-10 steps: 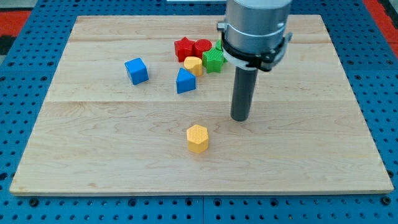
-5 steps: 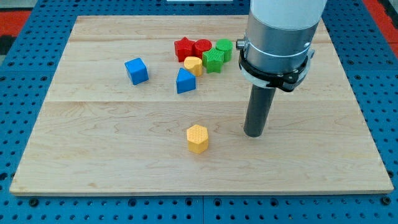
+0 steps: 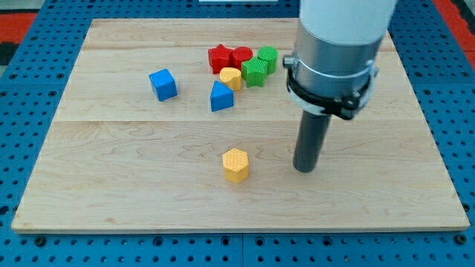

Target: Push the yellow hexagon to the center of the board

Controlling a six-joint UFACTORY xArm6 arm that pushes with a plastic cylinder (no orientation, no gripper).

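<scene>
The yellow hexagon (image 3: 235, 165) sits on the wooden board (image 3: 111, 170), below the board's middle. My tip (image 3: 304, 168) rests on the board to the hexagon's right, about level with it and clearly apart from it. The rod hangs from the grey arm body that fills the view's upper right.
A cluster stands near the view's top middle: red star (image 3: 219, 56), red cylinder (image 3: 241, 55), green cylinder (image 3: 267, 57), green block (image 3: 254, 72), yellow heart (image 3: 231, 77). A blue pointed block (image 3: 220, 96) lies just below them. A blue cube (image 3: 162, 84) stands to the left.
My tip has moved right and down the view, from above-right of the yellow hexagon to level with it. No block has moved.
</scene>
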